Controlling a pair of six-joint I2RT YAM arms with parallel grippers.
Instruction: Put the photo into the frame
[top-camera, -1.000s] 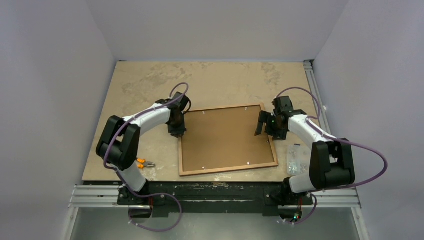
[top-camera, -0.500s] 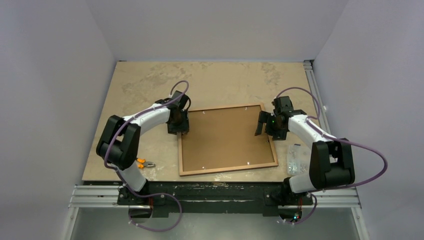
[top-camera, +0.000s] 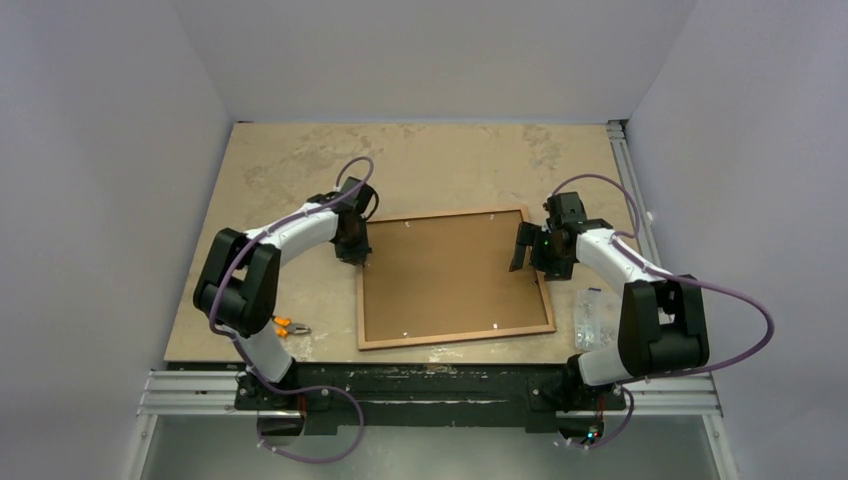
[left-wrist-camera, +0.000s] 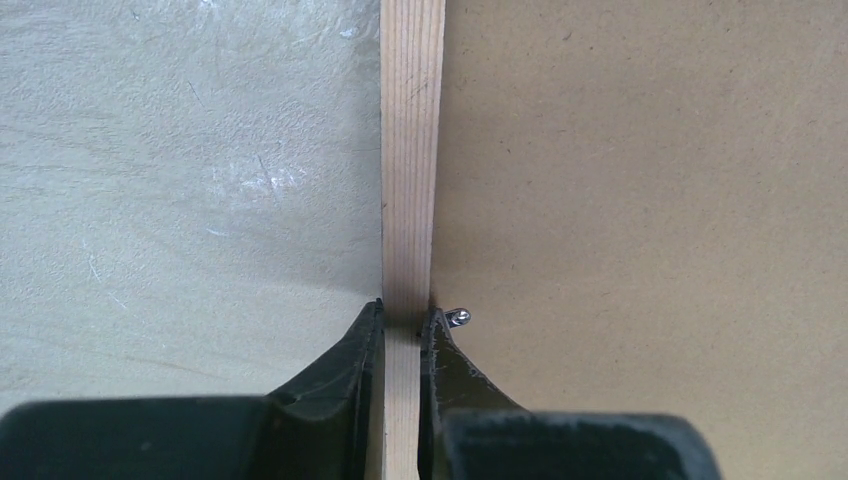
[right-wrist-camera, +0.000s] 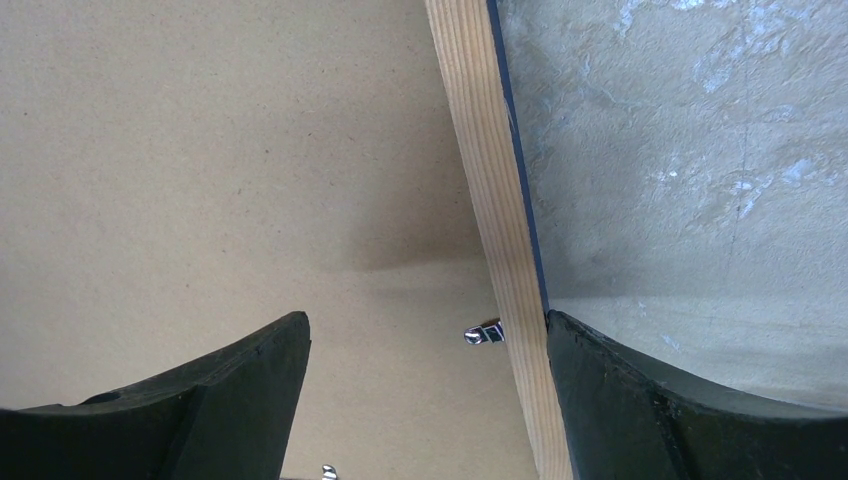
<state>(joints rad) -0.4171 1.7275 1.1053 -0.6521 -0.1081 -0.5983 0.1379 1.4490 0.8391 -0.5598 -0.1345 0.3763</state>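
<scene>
The frame (top-camera: 455, 336) lies back-side up on the table, its light wood rails around a brown backing board (top-camera: 450, 275). The photo is hidden. My left gripper (top-camera: 352, 250) is at the frame's left rail; in the left wrist view this gripper (left-wrist-camera: 403, 318) is shut on the wood rail (left-wrist-camera: 410, 150), next to a small metal tab (left-wrist-camera: 459, 317). My right gripper (top-camera: 528, 248) is at the right rail. In the right wrist view it (right-wrist-camera: 425, 330) stands open astride the rail (right-wrist-camera: 490, 180), its outer finger against the blue edge, with a metal tab (right-wrist-camera: 484, 333) between the fingers.
Orange-handled pliers (top-camera: 288, 326) lie near the left arm's base. A clear bag of small parts (top-camera: 590, 318) lies right of the frame. A metal rail (top-camera: 630, 190) runs along the table's right edge, and walls close in on three sides.
My left gripper has shifted a little toward the far end of the left rail and is closed on it again. The right arm and the frame have not moved.
</scene>
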